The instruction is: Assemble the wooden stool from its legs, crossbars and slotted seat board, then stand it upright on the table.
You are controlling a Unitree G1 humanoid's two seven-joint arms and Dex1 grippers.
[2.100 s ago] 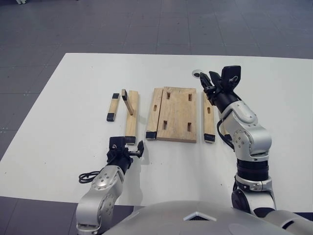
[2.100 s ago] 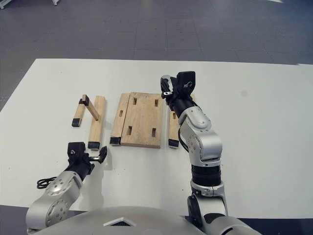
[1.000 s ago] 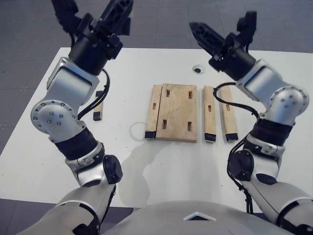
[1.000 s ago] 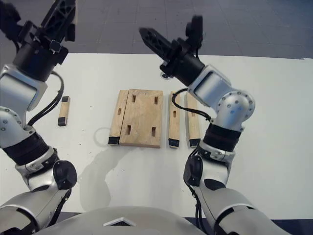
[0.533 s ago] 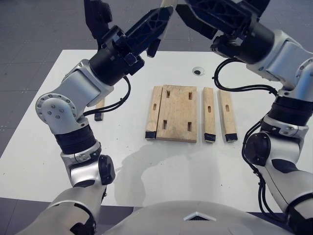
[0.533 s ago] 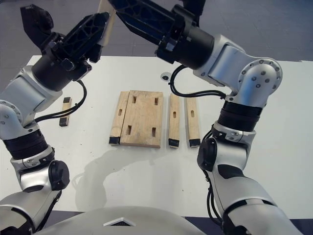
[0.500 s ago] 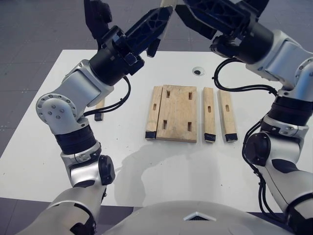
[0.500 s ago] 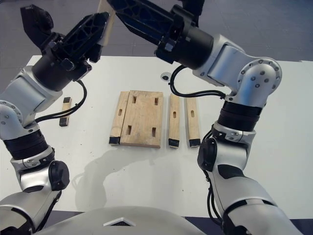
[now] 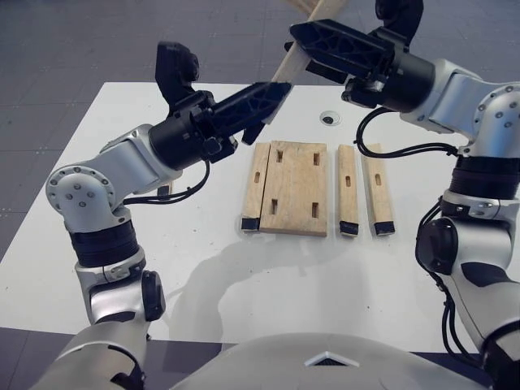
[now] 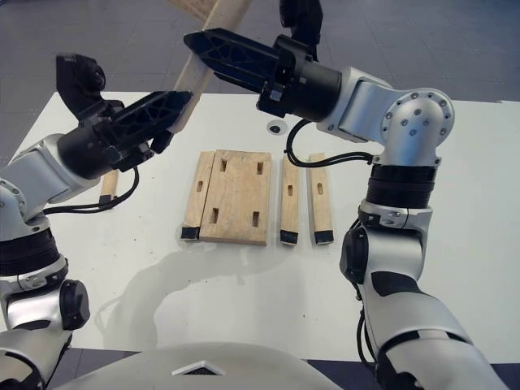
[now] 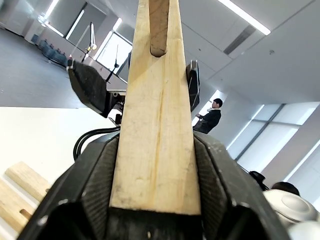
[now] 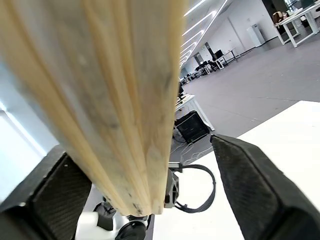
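- Over the last half second both arms have come down from high above the worktop [image 9: 341, 276]. The left gripper [image 9: 275, 96] now sits lower and nearer the seat board [image 9: 296, 187], and the leg [image 11: 156, 130] it carries leans over more.
- The left gripper is clamped on the lower part of this leg, with both fingers pressed to its flat sides. A crossbar [image 10: 193, 10] stands in the slot at the leg's far, raised end.
- The right gripper [image 9: 302, 39] straddles the same leg higher up with its jaws apart. One finger lies against the wood and a gap shows at the other, so it has not taken hold.
- The leg's long axis rises from the left gripper up and away, towards the robot's right. The right gripper is the nearer one to the crossbar end.
- The next move probably turns on this. The right jaws would close across the leg's width, just short of the crossbar, to share or take over the hold.
- The seat board lies flat on the worktop below both grippers. One leg [image 9: 256, 185] touches its left edge, and two more legs [image 9: 347, 188] [image 9: 378, 191] lie side by side just beside its right edge.
- All of these legs run parallel to the board's long side, and none is joined to it yet.
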